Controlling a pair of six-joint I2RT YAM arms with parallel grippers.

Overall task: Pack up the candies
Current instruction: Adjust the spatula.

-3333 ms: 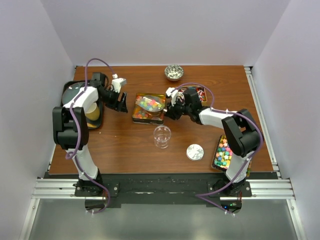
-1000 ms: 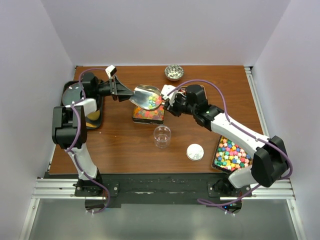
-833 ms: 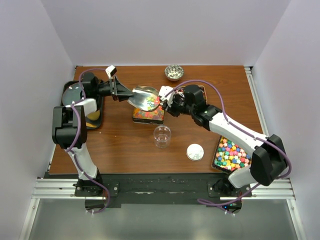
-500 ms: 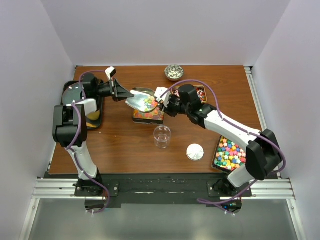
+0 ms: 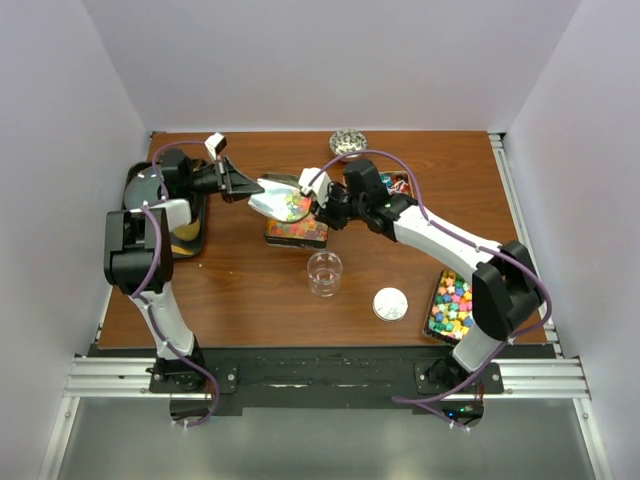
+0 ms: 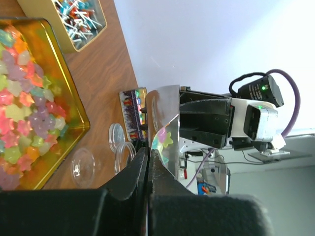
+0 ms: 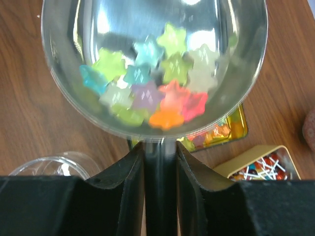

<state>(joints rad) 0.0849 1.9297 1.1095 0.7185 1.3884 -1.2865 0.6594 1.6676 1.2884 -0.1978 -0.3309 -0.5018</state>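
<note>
Candies [image 7: 152, 93]: a dozen or so star gummies lie in the scoop [image 7: 147, 24], held up over the tin [image 5: 300, 241], centre-left in the top view.

Change over the last second: the scoop drifted left. The left gripper [image 6: 147, 158], half open then, has pinched fully shut on the scoop's far rim. The right gripper [image 7: 160, 147] still hugs the handle, fingers touching both sides.

We read this as the right gripper regripping the handle while the left steadies the scoop. We see nothing in the cup [image 5: 324, 272] yet.

white arm links [image 5: 440, 238], black joints [image 5: 495, 277], purple cables [image 5: 372, 155], black jaws
</note>
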